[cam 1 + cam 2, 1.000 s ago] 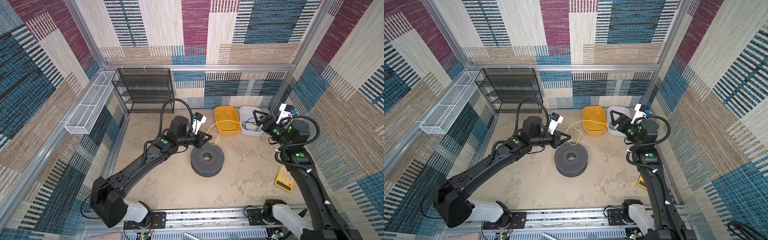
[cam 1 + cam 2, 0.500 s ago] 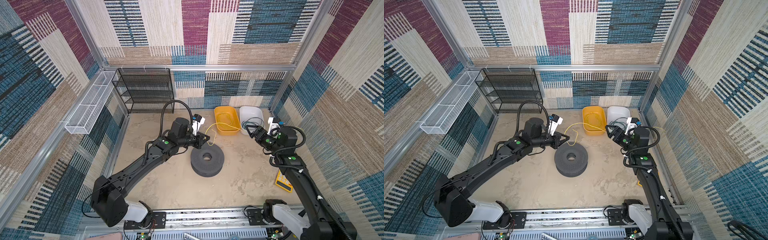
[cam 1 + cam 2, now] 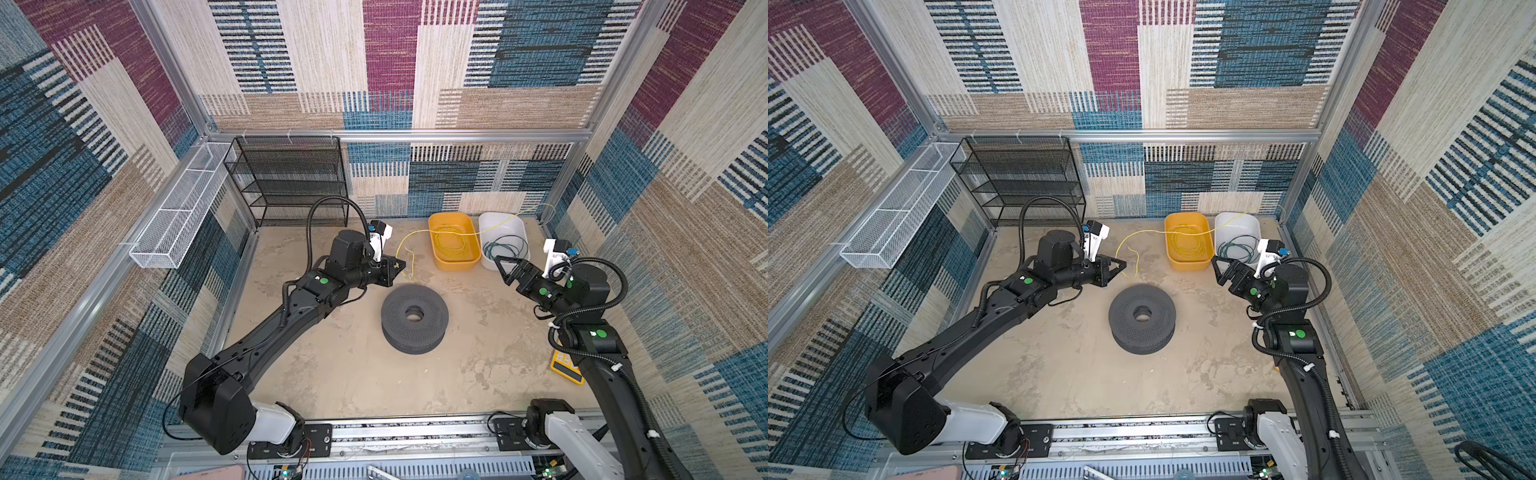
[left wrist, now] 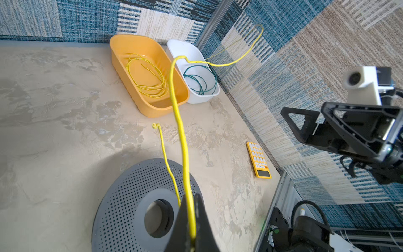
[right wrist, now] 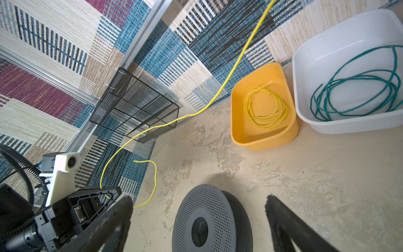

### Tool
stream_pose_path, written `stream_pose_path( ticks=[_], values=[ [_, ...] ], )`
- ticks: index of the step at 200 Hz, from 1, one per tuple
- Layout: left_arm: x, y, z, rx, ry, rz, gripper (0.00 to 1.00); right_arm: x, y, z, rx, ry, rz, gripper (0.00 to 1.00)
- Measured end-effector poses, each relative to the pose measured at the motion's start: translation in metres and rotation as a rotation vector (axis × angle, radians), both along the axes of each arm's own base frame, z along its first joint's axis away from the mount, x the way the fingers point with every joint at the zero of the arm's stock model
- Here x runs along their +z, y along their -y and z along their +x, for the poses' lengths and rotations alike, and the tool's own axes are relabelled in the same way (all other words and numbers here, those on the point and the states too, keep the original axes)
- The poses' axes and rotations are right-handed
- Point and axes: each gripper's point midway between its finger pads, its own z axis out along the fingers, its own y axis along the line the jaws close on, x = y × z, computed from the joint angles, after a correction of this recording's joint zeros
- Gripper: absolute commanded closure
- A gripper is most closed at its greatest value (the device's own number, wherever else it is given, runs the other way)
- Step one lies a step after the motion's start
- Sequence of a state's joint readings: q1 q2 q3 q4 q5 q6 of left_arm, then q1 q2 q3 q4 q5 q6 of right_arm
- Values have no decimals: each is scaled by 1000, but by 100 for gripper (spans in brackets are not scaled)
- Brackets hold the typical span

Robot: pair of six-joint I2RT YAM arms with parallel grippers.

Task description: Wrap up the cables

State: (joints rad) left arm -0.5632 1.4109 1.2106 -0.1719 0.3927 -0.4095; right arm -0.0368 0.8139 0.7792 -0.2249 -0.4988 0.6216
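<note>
My left gripper (image 3: 399, 265) (image 4: 192, 209) is shut on a thin yellow cable (image 3: 409, 237) just behind the dark grey perforated spool (image 3: 414, 318). The cable's long part (image 4: 178, 122) runs up over both tubs toward the back right corner. Its short end (image 5: 152, 174) dangles beside the spool (image 5: 207, 218). A second yellow coil (image 5: 263, 109) lies in the yellow tub (image 3: 453, 264). The teal cable (image 3: 505, 249) (image 5: 359, 78) lies coiled in the white tub (image 3: 498, 216). My right gripper (image 3: 500, 270) (image 5: 198, 197) stands open and empty in front of the white tub, facing the spool.
A yellow calculator (image 3: 567, 365) (image 4: 259, 160) lies by the right wall, close to my right arm. A black wire rack (image 3: 291, 178) stands at the back left. A white wire basket (image 3: 178, 216) hangs on the left wall.
My right gripper has drawn back from over the white tub toward the front and its jaws have widened. My left gripper has moved a little to the left and still holds the yellow cable.
</note>
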Motion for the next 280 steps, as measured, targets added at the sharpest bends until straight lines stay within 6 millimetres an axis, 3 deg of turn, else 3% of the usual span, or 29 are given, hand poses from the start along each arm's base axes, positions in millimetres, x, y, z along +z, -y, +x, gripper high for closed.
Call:
stream_pose_path(
  ticks=[47, 75, 92, 111, 131, 152, 173, 219, 263, 280],
  values=[
    [-3, 6, 6, -11, -17, -2, 100, -2, -20, -22, 120, -4, 34, 7],
    [-2, 10, 4, -37, -28, -15, 100, 4, -50, -33, 227, 4, 81, 11],
    [0, 12, 2, -52, -30, -21, 100, 7, -76, -33, 300, 2, 117, 20],
    [-2, 12, -2, -70, -39, -17, 100, 8, -104, -25, 346, -17, 153, 38],
    [-5, 11, -5, -80, -46, -4, 100, 12, -137, -11, 391, -35, 171, 47],
    [-8, 9, -11, -89, -58, 15, 100, 24, -170, 4, 442, -12, 187, 48],
    [-12, 6, -17, -97, -62, 33, 100, 23, -193, 20, 444, -18, 196, 45],
    [-18, 4, -27, -106, -53, 63, 100, 18, -210, 50, 400, -52, 228, 41],
    [-18, 4, -30, -100, -28, 79, 100, 4, -219, 54, 398, -107, 248, 40],
    [-20, 3, -28, -98, -23, 88, 100, 3, -221, 53, 402, -116, 253, 44]
  ],
)
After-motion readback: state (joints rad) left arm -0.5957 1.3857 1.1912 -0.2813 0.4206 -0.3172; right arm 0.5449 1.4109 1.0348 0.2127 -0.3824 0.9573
